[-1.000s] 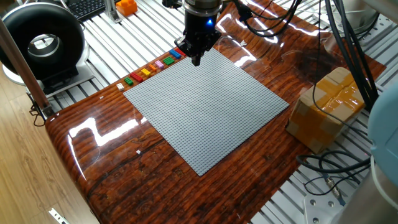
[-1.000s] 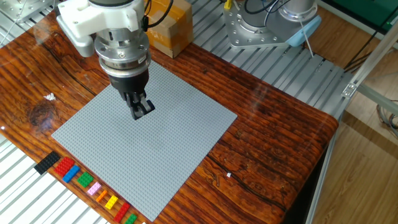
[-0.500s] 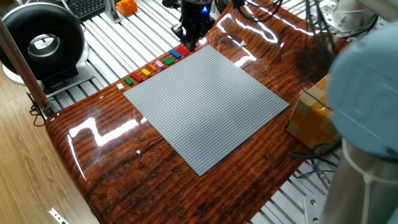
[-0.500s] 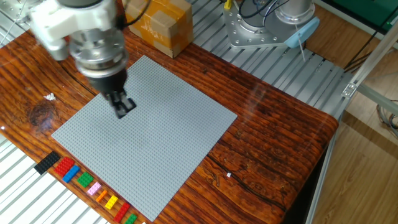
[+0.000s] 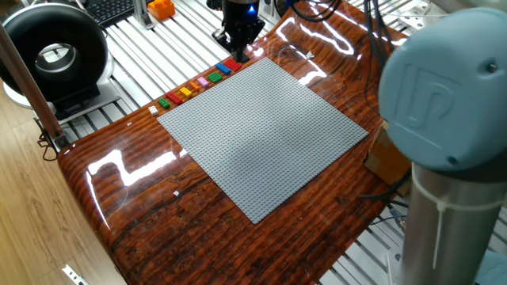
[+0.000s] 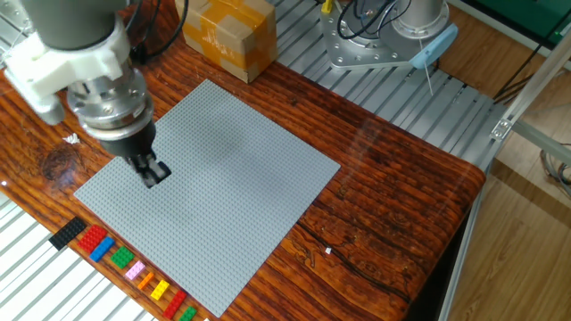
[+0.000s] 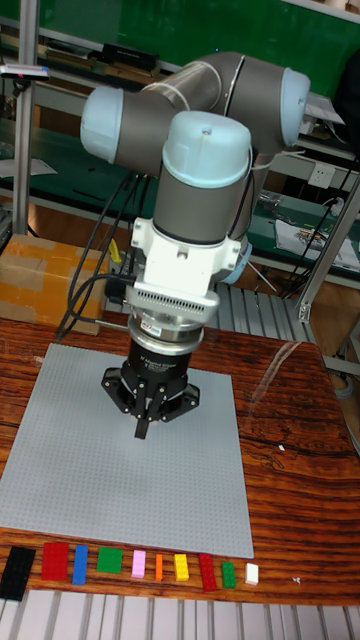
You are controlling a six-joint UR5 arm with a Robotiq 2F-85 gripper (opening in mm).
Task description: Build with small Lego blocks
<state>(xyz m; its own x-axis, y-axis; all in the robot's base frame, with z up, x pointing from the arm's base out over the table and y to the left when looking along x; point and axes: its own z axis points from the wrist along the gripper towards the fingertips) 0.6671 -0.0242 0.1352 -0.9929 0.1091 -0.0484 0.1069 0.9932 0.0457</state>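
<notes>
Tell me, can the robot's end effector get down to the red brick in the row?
Probably yes. The end effector hangs above the grey plate, and nothing covers the red brick at the table's edge.

robotics lab, wood-grain bench (image 5: 119, 198) on slatted aluminium framing (image 5: 119, 47), industrial arm (image 7: 200, 180) bolted alongside, trailing cables (image 5: 412, 210), green board (image 7: 150, 30) behind metal racks

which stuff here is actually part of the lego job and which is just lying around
Part of the job:
- small Lego blocks, lined up in a row along the table edge
- grey baseplate, nothing built on it yet
- gripper, above the baseplate, jaws together, holding nothing visible

Just lying about:
- cardboard box
- black round device
- orange object and keyboard beyond the table
</notes>
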